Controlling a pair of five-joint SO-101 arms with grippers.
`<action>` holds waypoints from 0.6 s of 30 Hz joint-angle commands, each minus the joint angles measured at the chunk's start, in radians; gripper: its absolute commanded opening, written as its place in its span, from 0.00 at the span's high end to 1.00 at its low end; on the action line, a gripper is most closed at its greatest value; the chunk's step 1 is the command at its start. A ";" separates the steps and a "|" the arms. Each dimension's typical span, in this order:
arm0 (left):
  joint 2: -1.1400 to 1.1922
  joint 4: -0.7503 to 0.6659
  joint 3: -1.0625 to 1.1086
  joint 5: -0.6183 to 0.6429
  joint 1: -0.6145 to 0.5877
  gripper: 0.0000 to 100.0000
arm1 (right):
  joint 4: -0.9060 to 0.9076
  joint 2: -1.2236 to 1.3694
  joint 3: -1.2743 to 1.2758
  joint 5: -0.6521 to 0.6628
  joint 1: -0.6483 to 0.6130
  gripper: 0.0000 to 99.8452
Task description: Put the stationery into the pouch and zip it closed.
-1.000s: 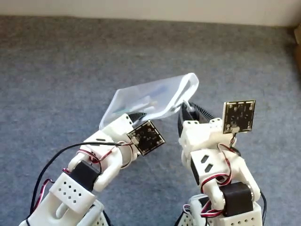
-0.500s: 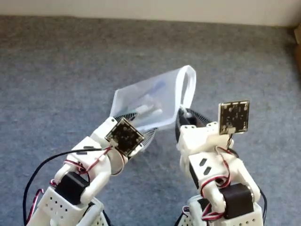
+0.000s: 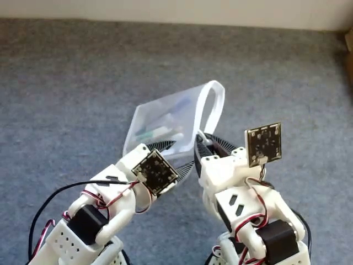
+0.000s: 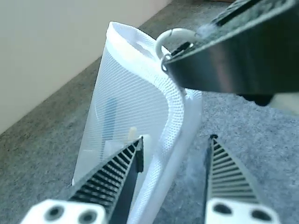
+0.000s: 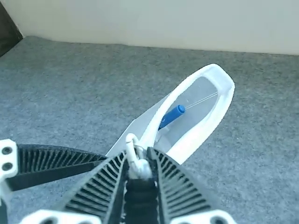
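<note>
Pens (image 3: 160,131) lie inside the pouch (image 3: 160,113), so that part looks done. On the left, the left gripper (image 4: 176,140) has its fingers apart, and the near edge of the pouch sits between them. I cannot tell if they touch it. The pouch stands tilted up from the grey table (image 3: 66,83), between the two arms. A blue pen (image 5: 171,115) shows through its open mouth. On the right, the right gripper (image 5: 138,156) is squeezed tight on the white zip pull (image 5: 133,142). The mouth gapes wide past the pull. So the zip is left to do, I think.
</note>
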 commanded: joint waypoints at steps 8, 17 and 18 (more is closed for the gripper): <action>-0.007 -0.046 -0.015 0.009 0.007 0.79 | 0.082 -0.005 -0.059 0.043 -0.099 0.99; -0.015 -0.129 0.045 0.005 0.007 0.86 | 0.105 -0.005 -0.059 0.044 -0.160 0.99; -0.015 -0.149 0.061 0.003 0.007 0.86 | 0.110 -0.005 -0.059 0.044 -0.166 0.99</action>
